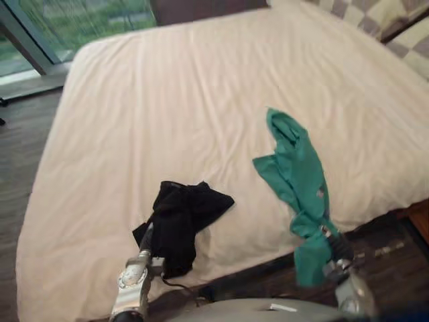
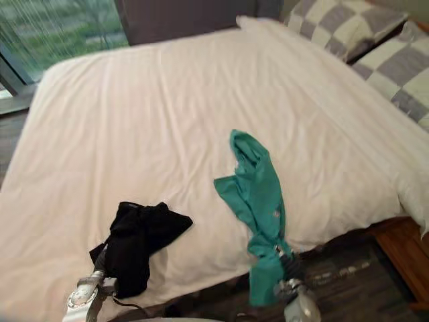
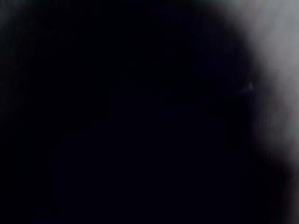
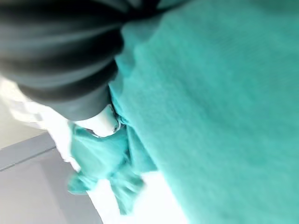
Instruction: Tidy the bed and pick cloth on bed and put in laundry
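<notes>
Right hand sits just off the near edge of the bed, toward its right end, wrapped in the green cloth. The cloth narrows to a bunch at the hand and a loose end hangs below it, over the dark floor. I am clamped on it, not merely draped; my wrist view gives me ribbed cover pressed against green fabric. The rest of the green cloth runs up from that edge toward the middle of the white sheet, crumpled at its far tip.

Left hand is at the near edge too, toward the left end, pushed into the black cloth. That cloth lies in a heap on the sheet, one side drooping over the edge. Grip there: cannot tell, wrist view dark.

Checked pillows at the far right corner.
</notes>
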